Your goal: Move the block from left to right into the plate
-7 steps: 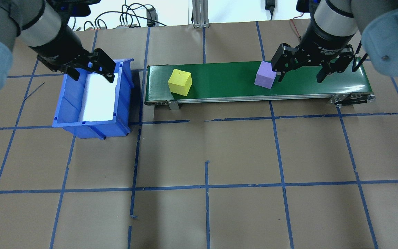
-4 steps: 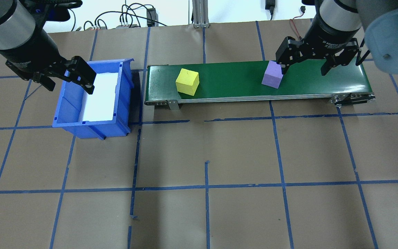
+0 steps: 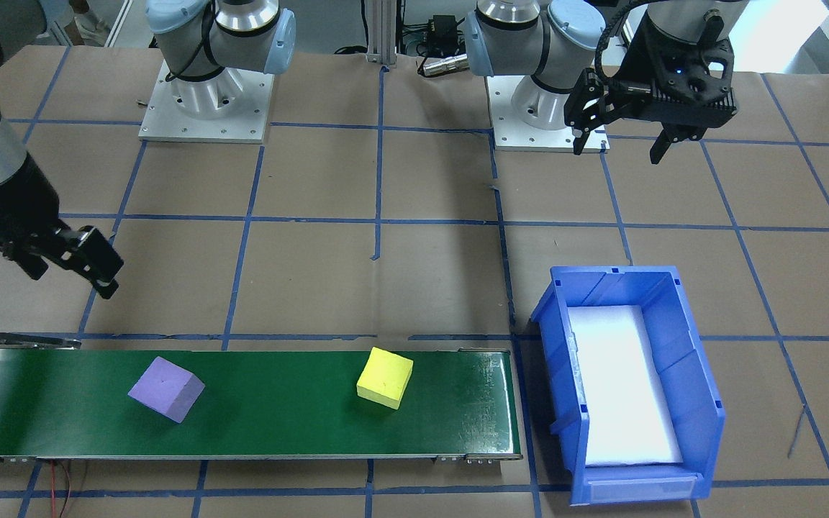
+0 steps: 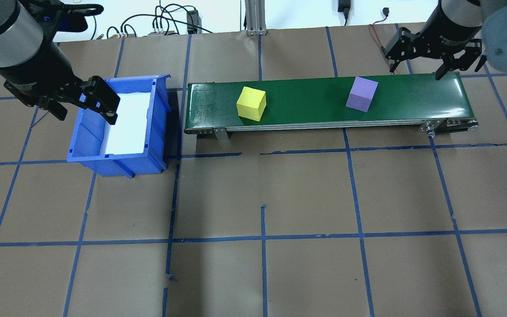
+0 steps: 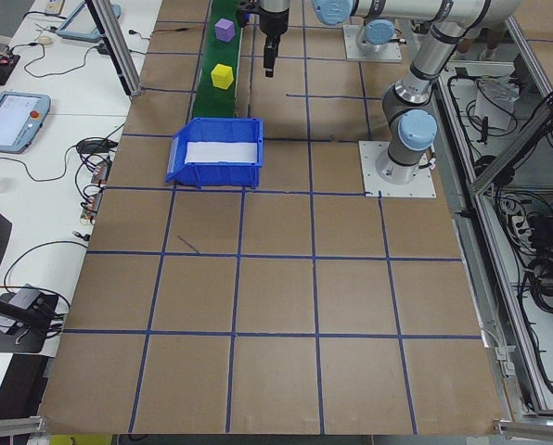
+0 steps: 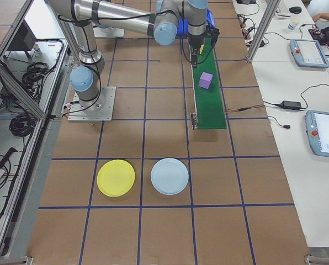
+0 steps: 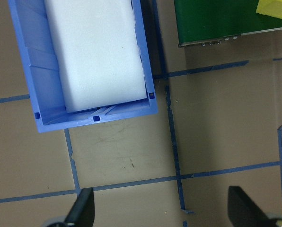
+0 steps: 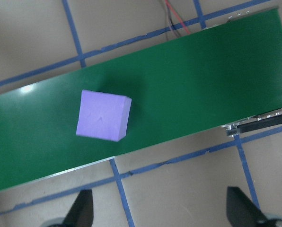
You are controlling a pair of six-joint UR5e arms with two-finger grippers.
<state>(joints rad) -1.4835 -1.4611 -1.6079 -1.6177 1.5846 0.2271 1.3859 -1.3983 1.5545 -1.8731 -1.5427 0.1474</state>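
Two blocks lie on the green conveyor belt: a yellow block toward its left end and a purple block toward its right. My right gripper hangs open and empty behind the belt's right end, apart from the purple block. My left gripper is open and empty over the blue bin's left wall. The yellow plate shows only in the exterior right view, on the table beyond the belt's end.
The blue bin with a white foam liner stands left of the belt. A light blue plate lies beside the yellow one. Cables run along the table's far edge. Brown paper with blue tape lines covers the table.
Both blocks have travelled rightward along the belt. My right gripper drew back and right, away from the purple block. My left gripper shifted left from over the bin's middle to its left wall.
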